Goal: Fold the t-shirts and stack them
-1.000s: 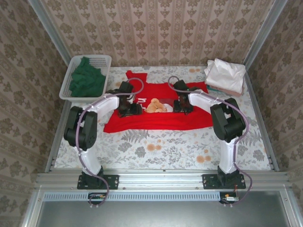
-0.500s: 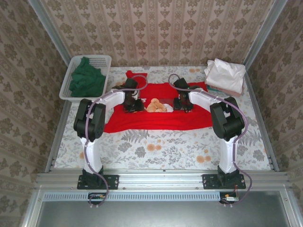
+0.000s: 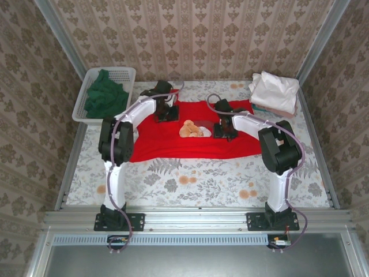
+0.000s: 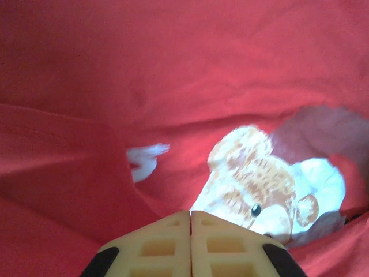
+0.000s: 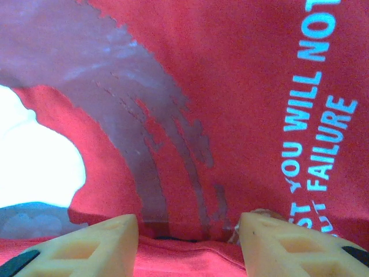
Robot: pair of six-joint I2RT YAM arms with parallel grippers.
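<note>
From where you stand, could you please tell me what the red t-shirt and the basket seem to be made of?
Red t-shirt: soft matte knit cloth, probably cotton; it creases and drapes, and a seam line shows. Its print looks like thin film, cracked in places. Basket: rigid white plastic, judging by its moulded mesh walls; finish too small to judge.

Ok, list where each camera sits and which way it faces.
Top external: above and behind the bases, looking down on the table; both arms, left gripper and right gripper over the red shirt.
Left wrist: low over the shirt, facing its bear print; shut fingers at bottom.
Right wrist: close over lettering; spread fingers.
Shared: top and left wrist both show the bear print.
</note>
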